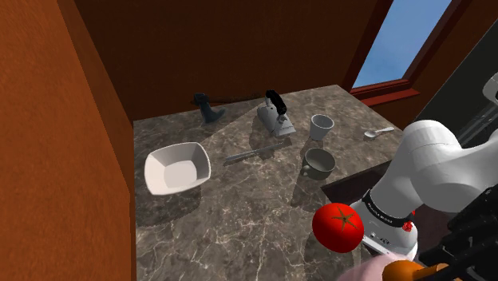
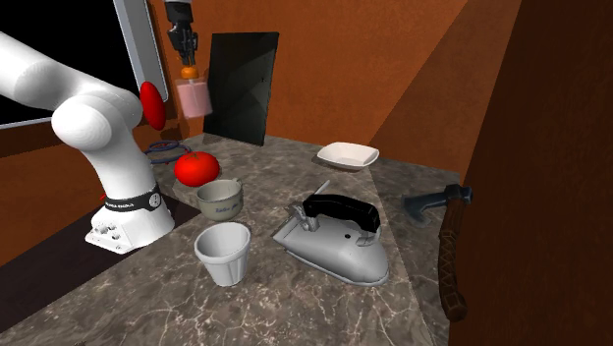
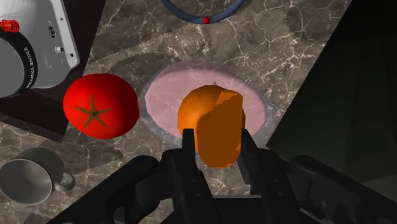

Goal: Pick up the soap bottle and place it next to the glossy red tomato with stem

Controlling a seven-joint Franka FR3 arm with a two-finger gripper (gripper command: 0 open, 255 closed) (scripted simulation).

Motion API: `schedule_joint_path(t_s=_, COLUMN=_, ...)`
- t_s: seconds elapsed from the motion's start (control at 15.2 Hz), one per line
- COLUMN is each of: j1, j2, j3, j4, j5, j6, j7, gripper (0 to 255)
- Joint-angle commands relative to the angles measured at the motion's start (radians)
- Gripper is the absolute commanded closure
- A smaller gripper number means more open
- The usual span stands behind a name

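My gripper (image 3: 215, 145) is shut on the orange pump top (image 3: 212, 125) of the soap bottle, whose pink body (image 3: 167, 100) hangs below it over the marble counter. The glossy red tomato (image 3: 101, 105) with its dark star-shaped stem lies on the counter beside the bottle, close to the arm's base. In the second exterior view the gripper (image 2: 188, 59) holds the soap bottle (image 2: 194, 98) well above the tomato (image 2: 196, 168). The shoulder view has the tomato (image 1: 338, 227) at the counter's near edge, with the bottle's orange top (image 1: 403, 271) just to its right.
A white square bowl (image 1: 177, 168), a grey iron with a black handle (image 1: 273, 118), a white cup (image 1: 322, 125), a mug (image 1: 319, 162), a spoon (image 1: 379, 132) and a hatchet (image 2: 447, 236) sit on the counter. A blue ring (image 3: 202, 9) lies past the bottle. Red-brown walls enclose two sides.
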Motion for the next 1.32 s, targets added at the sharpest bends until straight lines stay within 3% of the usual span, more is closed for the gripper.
schedule_joint_path(t_s=0.0, j1=0.005, j2=-0.011, j3=0.009, j4=-0.034, j5=0.01, j6=0.024, j7=-0.005, gripper=255)
schedule_joint_path(t_s=1.25, j1=0.044, j2=-0.066, j3=0.124, j4=-0.283, j5=0.116, j6=0.228, j7=-0.037, gripper=255)
